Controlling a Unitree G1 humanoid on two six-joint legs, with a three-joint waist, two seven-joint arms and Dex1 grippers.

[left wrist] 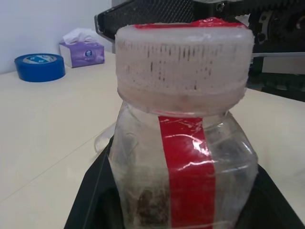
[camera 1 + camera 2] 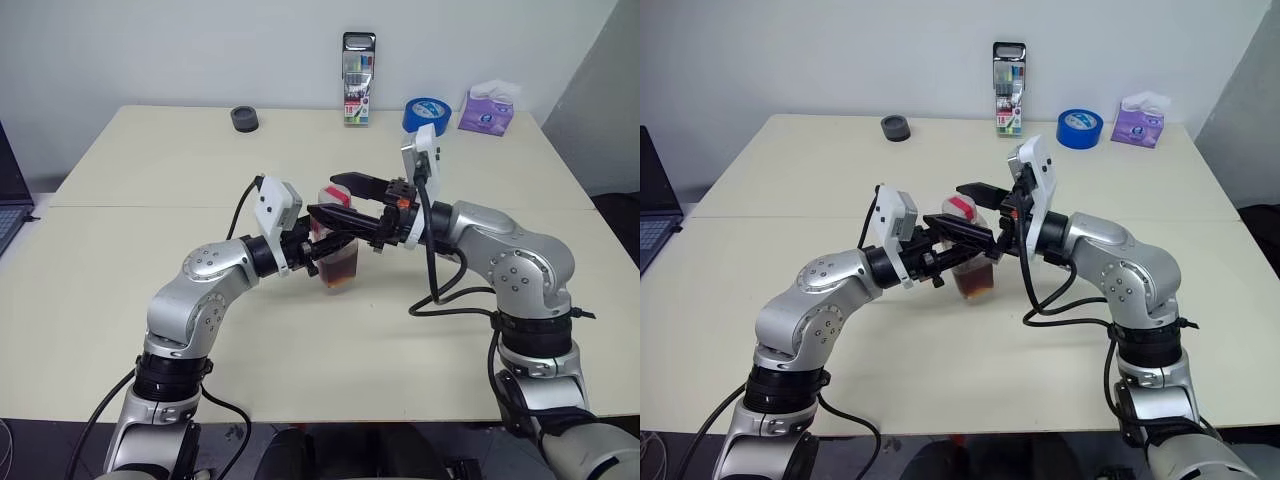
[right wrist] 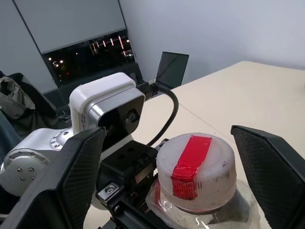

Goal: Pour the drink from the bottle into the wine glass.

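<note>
Head views: cream table (image 2: 120, 250), two arms meeting near its middle. Left gripper (image 2: 325, 245) is clenched on the bottle (image 2: 338, 262), held upright, its fingers clamping the body from the left side. Dark reddish-brown drink (image 2: 340, 272) fills the lower part of the bottle. Whether the bottle base touches the table or sits just above it is hard to tell from here. Right gripper (image 2: 345, 197) comes in from the right, pointing left, jaws spread wide with one finger on the far side and one on the near side of the cap (image 2: 961, 207); not touching it as far as seen. Along the far edge: dark round object (image 2: 245, 119) at left, tall marker pack (image 2: 358, 78) in the middle, blue tape roll (image 2: 427, 112) and purple tissue box (image 2: 486, 110) to the right. Laptop edge (image 2: 10, 205) at far left.

Left wrist view: bottle fills the middle, white ribbed cap on top with red tape over it, red strip (image 1: 188, 181) running down the clear body. Black fingers (image 1: 95, 191) hug both sides of the body, in contact. The right gripper's black fingers cross behind the cap. Tape roll and tissue box on the table behind.

Right wrist view: cap with red tape sits between the two wide black fingers (image 3: 81, 176), much nearer the right-hand one, wide gap only on the left. Left arm's wrist camera housing (image 3: 107, 109) just behind the bottle.
</note>
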